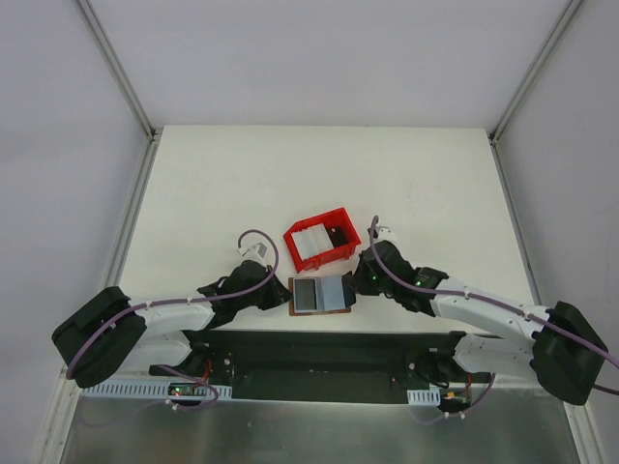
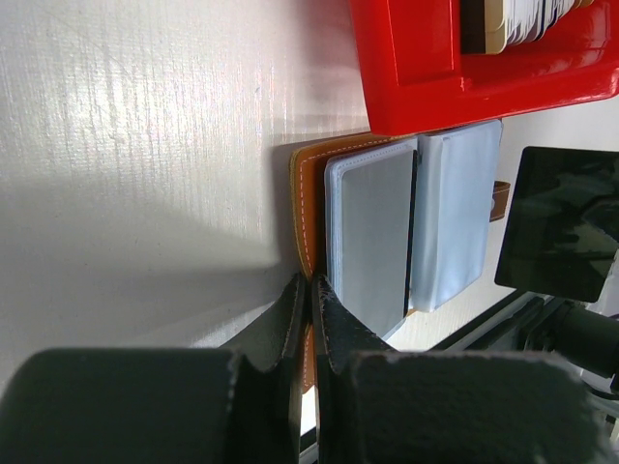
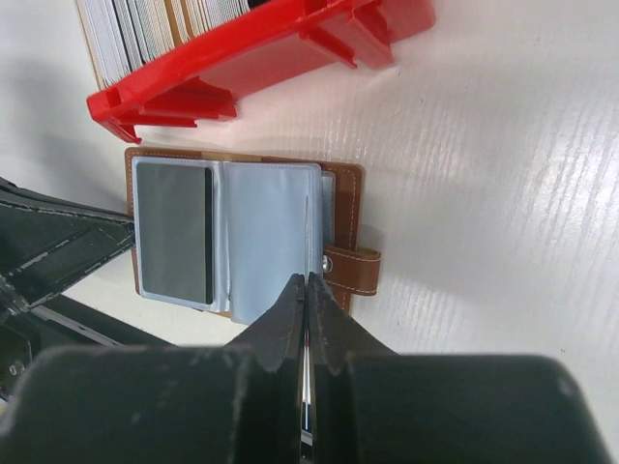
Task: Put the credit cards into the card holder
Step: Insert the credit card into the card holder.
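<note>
**A:** Where's the card holder (image 1: 321,294) right now?

**B:** It lies flat and opened on the table (image 1: 290,174), just in front of the red tray (image 3: 290,53). Its clear sleeves face up, and the clasp strap (image 3: 353,269) sticks out on the right arm's side.

**A:** And the credit cards (image 3: 145,29)?

**B:** They stand on edge inside the tray, packed in a row. I see none lying loose on the table.

**A:** What are the arms doing?

**B:** The left gripper (image 2: 309,290) has its fingers pressed together, with the tips at the brown cover's outer edge. My guess is it's steadying the holder so it doesn't slide. The right gripper (image 3: 307,285) is also pressed together over the opposite half. A thin pale edge rises from its tips, maybe a sleeve leaf nipped upright. I can't tell for sure.

**A:** Is there room to work?

**B:** It's tight at the back, because the tray's wall stands right beside the holder's far edge. The arms flank both sides, and the table's near edge is close. The open table beyond the tray is free, so coming at the cards from above looks easiest
</note>
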